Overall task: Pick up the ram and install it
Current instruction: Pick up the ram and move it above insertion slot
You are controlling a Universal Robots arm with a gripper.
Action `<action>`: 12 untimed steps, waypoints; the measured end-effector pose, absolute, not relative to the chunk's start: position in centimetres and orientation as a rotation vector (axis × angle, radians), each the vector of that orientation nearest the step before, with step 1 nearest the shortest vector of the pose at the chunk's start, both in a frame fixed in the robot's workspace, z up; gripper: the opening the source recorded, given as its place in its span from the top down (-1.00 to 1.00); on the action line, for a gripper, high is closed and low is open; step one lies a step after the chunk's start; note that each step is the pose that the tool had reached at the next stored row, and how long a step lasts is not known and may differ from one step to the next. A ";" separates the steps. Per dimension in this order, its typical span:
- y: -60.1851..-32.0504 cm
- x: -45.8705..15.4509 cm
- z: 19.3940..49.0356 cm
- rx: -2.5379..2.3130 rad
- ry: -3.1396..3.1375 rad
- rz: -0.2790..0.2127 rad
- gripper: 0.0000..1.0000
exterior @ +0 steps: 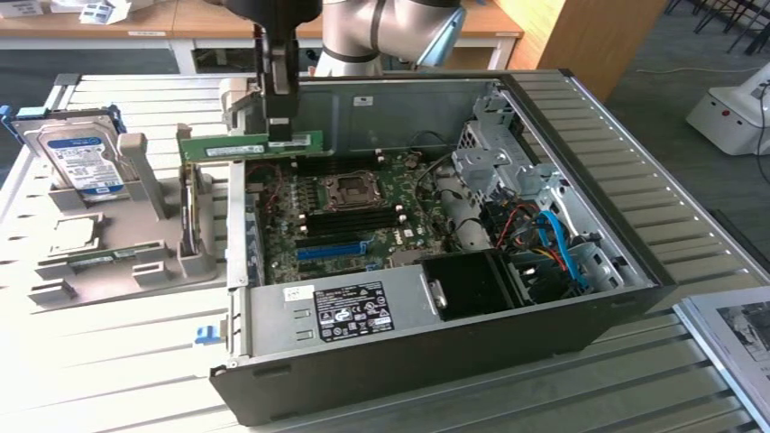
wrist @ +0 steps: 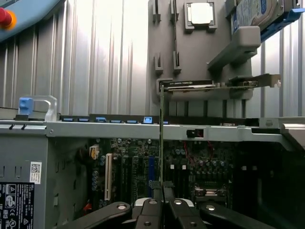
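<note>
Gripping the ram [exterior: 234,146], the jaws are closed almost fully, and the thin green board is pinched between them. In the exterior view the ram lies level with its flat face toward the camera, and the jaws hold it from above, nearer to one end than to the middle. It is in the air over the open computer case [exterior: 421,370], at the side of the case that faces the gray holder [exterior: 121,262], and it is raised above the motherboard [exterior: 361,212] inside the case. In the wrist view the ram [wrist: 161,138] shows edge-on as a narrow line between the two dark fingers [wrist: 178,207], with the motherboard [wrist: 200,167] behind it inside the case [wrist: 119,129]. I cannot tell how high it hangs over the slots.

The arm [exterior: 385,27] comes down to the case from the far side. A power supply [exterior: 349,311] with a black label sits in the near part of the case. Beside the case, on the bench [exterior: 108,361], the gray holder carries a hard drive [exterior: 82,158] standing upright.
</note>
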State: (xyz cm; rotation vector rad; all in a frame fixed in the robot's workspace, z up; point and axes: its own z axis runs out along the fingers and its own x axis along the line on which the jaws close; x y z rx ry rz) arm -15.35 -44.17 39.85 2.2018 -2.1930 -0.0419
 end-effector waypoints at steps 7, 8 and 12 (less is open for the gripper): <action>-44.2 -11.2 39.9 2.202 -2.193 -0.042 0.76; -44.2 -11.0 39.9 2.202 -2.193 -0.042 0.76; -44.2 -9.9 39.9 2.202 -2.193 -0.042 0.76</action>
